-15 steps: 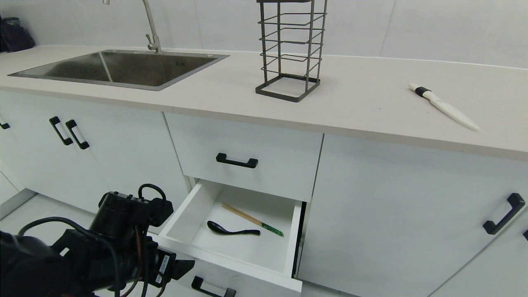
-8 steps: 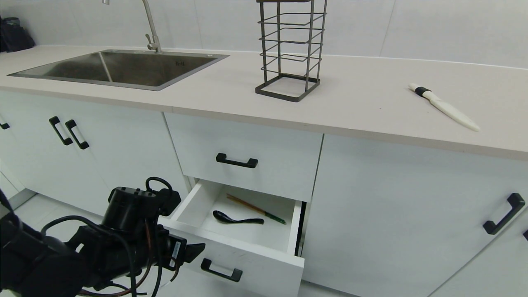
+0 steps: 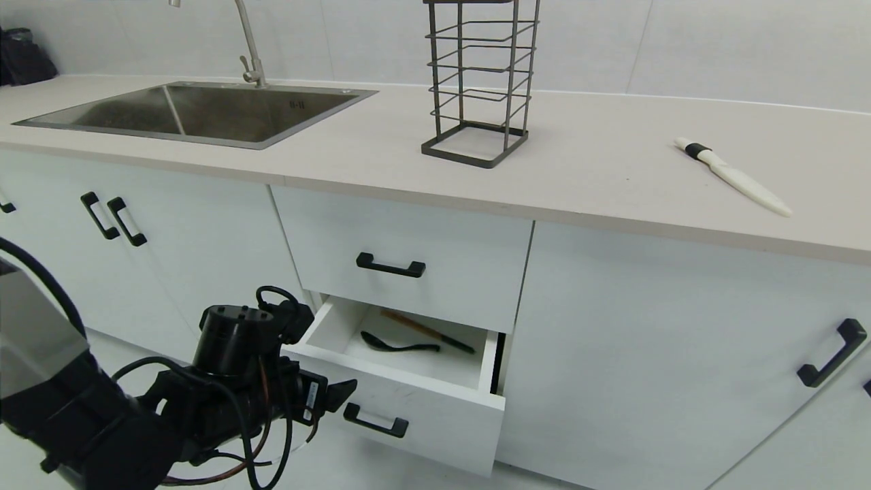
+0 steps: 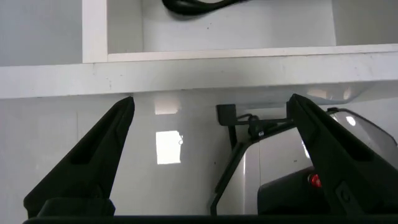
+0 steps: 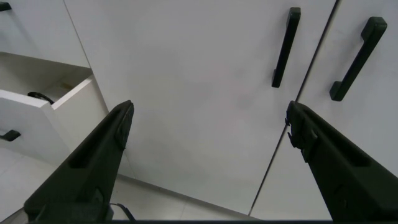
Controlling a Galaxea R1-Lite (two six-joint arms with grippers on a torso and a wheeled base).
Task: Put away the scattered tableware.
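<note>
The lower drawer [image 3: 422, 401] stands partly pulled out of the white cabinet. Inside it lie a black spoon [image 3: 398, 344] and a pair of wooden chopsticks [image 3: 427, 331]. My left gripper [image 3: 337, 398] is open, low at the drawer's front panel, just left of its black handle [image 3: 375, 422]. In the left wrist view its fingers [image 4: 93, 162] spread wide before the glossy front panel [image 4: 199, 143], and the spoon [image 4: 193, 5] shows above the drawer's rim. A white brush [image 3: 731, 175] lies on the counter at the right. My right gripper [image 5: 208, 112] is open, facing cabinet doors.
A black wire rack [image 3: 476, 82] stands mid-counter and a steel sink [image 3: 197, 109] sits at the left. The upper drawer [image 3: 408, 252] is closed. Cabinet doors with black handles [image 5: 285, 46] face the right gripper, with the open drawer's corner [image 5: 68, 96] to one side.
The lower drawer has slid well back into the cabinet. My left gripper moved forward with its front panel.
</note>
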